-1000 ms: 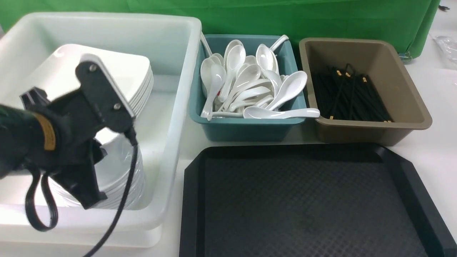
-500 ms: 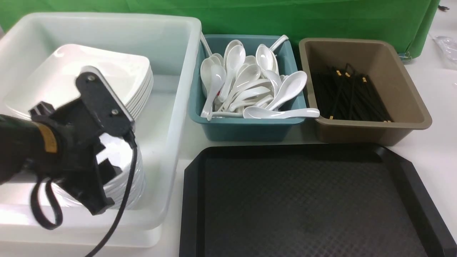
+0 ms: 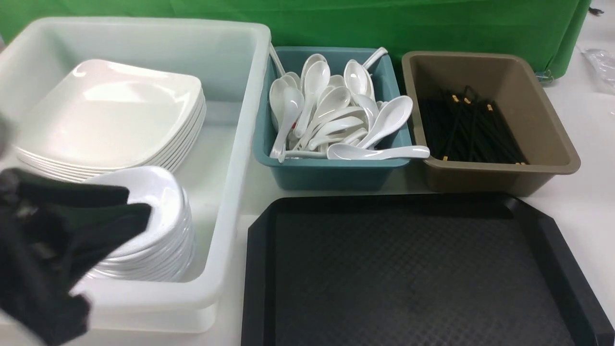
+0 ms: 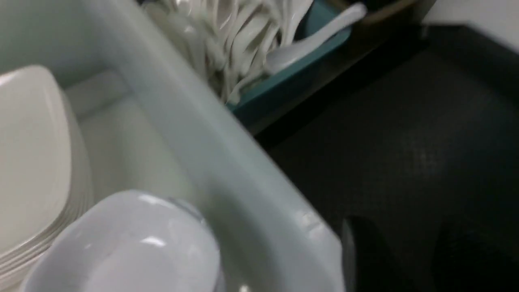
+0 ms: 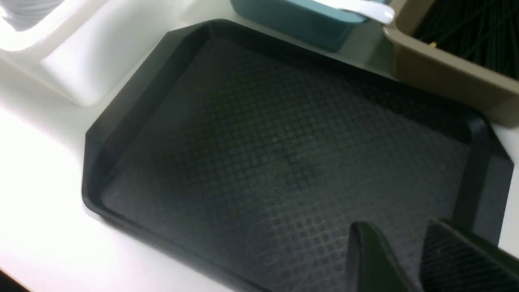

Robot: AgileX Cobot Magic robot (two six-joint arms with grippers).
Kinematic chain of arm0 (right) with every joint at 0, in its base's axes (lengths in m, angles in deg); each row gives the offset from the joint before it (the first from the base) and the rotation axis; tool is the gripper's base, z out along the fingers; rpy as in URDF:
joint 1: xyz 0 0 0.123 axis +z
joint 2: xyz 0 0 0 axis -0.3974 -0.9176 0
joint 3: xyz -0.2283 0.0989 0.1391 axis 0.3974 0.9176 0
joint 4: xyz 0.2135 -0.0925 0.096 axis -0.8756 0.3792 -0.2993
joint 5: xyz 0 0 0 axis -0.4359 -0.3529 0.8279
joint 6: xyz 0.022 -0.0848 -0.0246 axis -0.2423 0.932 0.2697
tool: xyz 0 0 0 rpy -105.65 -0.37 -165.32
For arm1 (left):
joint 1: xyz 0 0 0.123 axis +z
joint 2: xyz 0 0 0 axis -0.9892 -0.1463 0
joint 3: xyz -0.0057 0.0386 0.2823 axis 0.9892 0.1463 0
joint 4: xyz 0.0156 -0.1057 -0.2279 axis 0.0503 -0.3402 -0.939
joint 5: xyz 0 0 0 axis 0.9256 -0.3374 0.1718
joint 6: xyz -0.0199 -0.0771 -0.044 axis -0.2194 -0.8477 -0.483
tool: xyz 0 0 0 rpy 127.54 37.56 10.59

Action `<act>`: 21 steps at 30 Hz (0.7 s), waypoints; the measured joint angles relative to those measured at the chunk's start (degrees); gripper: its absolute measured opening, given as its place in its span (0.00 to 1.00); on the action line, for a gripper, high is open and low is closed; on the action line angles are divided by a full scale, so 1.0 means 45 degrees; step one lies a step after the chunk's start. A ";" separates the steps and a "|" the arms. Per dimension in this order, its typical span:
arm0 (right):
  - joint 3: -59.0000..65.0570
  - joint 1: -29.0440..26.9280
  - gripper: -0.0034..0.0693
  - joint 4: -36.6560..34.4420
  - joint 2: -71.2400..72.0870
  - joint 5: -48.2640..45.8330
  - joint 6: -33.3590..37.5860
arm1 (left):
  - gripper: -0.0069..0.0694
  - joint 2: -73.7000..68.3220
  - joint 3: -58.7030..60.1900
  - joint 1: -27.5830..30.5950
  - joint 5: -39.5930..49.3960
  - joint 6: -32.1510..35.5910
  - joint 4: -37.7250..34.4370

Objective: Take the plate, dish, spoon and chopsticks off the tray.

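Note:
The black tray (image 3: pixel 413 274) lies front and centre with nothing on it; it also shows in the right wrist view (image 5: pixel 259 134). A stack of plates (image 3: pixel 110 115) and a stack of dishes (image 3: pixel 158 211) sit in the white tub (image 3: pixel 240 120). Spoons (image 3: pixel 336 115) fill the teal bin (image 3: pixel 331 175). Chopsticks (image 3: pixel 471 129) lie in the brown bin (image 3: pixel 552 144). My left gripper (image 3: pixel 137 202) is blurred, open and empty, at the near side of the dish stack (image 4: pixel 121 243). My right gripper (image 5: pixel 397 227) is open and empty over the tray's near right corner.
The tub's right wall (image 4: pixel 227 170) stands between the dish stack and the tray. The teal and brown bins stand just behind the tray. A green cloth (image 3: pixel 384 24) hangs at the back. White table (image 3: pixel 586 202) lies to the tray's right.
My left arm has risen and turned, and more of the plate and dish stacks now shows. Nothing else has moved.

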 joint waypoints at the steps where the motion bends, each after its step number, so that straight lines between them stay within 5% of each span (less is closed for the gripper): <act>1: 0.0002 0.0000 0.36 0.0000 0.0000 0.0002 -0.0216 | 0.15 0.1313 0.0725 0.0000 -0.0777 0.0793 -0.1170; 7: 0.0013 0.0000 0.35 0.0000 0.0000 0.0002 -0.1137 | 0.10 0.3634 0.2935 0.0000 -0.2949 0.2376 -0.3129; 21: 0.0013 0.0000 0.37 0.0000 0.0000 0.0056 -0.1453 | 0.11 0.4275 0.5182 0.0000 -0.3348 0.2828 -0.2592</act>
